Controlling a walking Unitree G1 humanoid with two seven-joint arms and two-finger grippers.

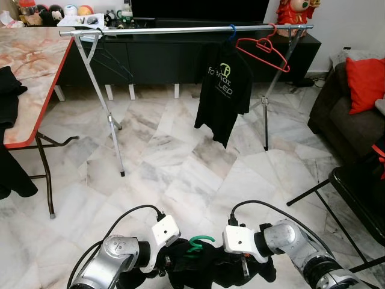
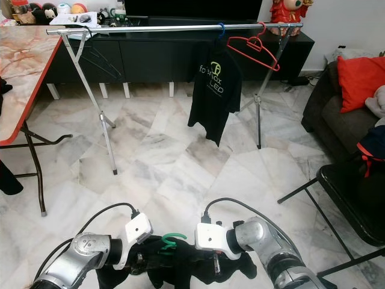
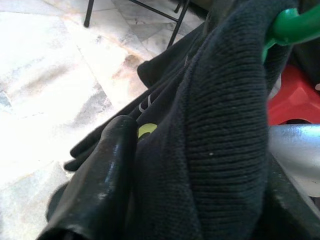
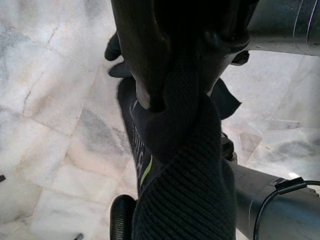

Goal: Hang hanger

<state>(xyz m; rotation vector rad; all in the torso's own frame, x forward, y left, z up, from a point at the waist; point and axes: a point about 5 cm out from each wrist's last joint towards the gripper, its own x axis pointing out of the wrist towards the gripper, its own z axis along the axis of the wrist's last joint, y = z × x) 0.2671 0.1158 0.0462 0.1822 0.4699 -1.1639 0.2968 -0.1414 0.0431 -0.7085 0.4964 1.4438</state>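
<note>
Low at six o'clock in the left eye view, the left gripper point(image 1: 161, 265) and right gripper point(image 1: 240, 265) meet on a bunched black garment point(image 1: 207, 270), out of which curls the smooth green hanger point(image 1: 198, 243) hook. Far off at twelve o'clock a thin chrome rail point(image 1: 180, 29) on splayed metal legs carries a black T-shirt point(image 1: 224, 90) printed with pale lettering ending "LED", and at one o'clock an empty red hanger point(image 1: 263, 49) hangs tilted. A marble-patterned table point(image 1: 30, 72) with a red edge stands at nine o'clock; the floor is veined marble tile point(image 1: 168, 168).

Next, the left wrist view shows a glossy black finger point(image 3: 100, 185) pressed against ribbed knit fabric, the gripper open around the garment, with the green hook at one corner.

Lastly, the right wrist view shows a dark finger point(image 4: 145, 60) pinching the same ribbed collar.
</note>
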